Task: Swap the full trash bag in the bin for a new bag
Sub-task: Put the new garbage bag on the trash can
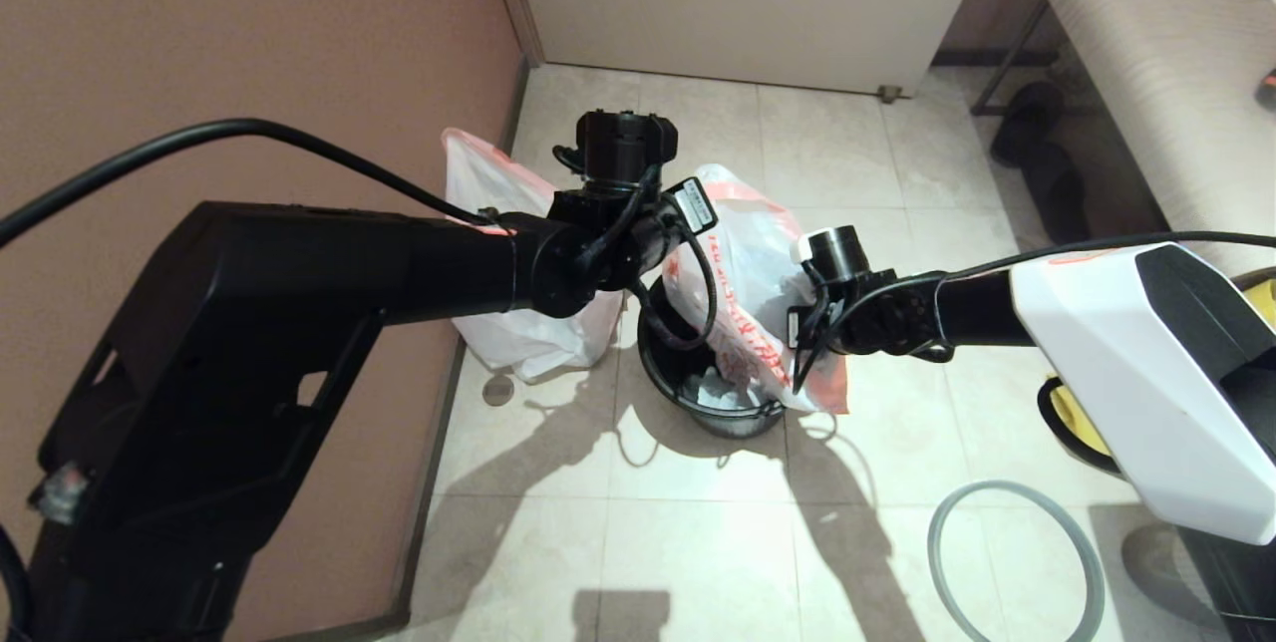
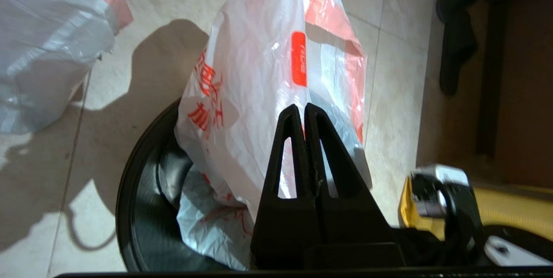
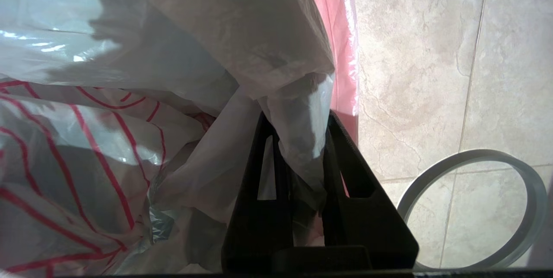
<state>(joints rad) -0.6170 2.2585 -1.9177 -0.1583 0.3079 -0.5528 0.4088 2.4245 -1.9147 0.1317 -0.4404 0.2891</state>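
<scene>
A tiled floor corner beside a brown wall. The bin, small, round and dark, stands on the tiles in the middle. The new bag, thin white plastic with red print, hangs partly inside it, its upper part held above the rim between the two arms. The full bag sits on the floor beside the wall, just left of the bin and clear of it.

The left gripper is above the bin with its jaws pressed together; a sliver of the bag's edge seems caught between the tips, though that is hard to confirm. The right gripper is on the bin's right side, its jaws nearly closed on a bunched fold of the bag.

Risks, as a judgement: the film is thin, so pulling the two grips apart could tear it or slip it free on the left. The bag's mouth looks bunched, so it may not spread over the rim. The bin is light and could tip or slide if dragged.

Room: the wall and full bag crowd the left. Open tiles lie in front. The grey ring lies on the floor near right, and a yellow bag sits just beyond the right arm.
</scene>
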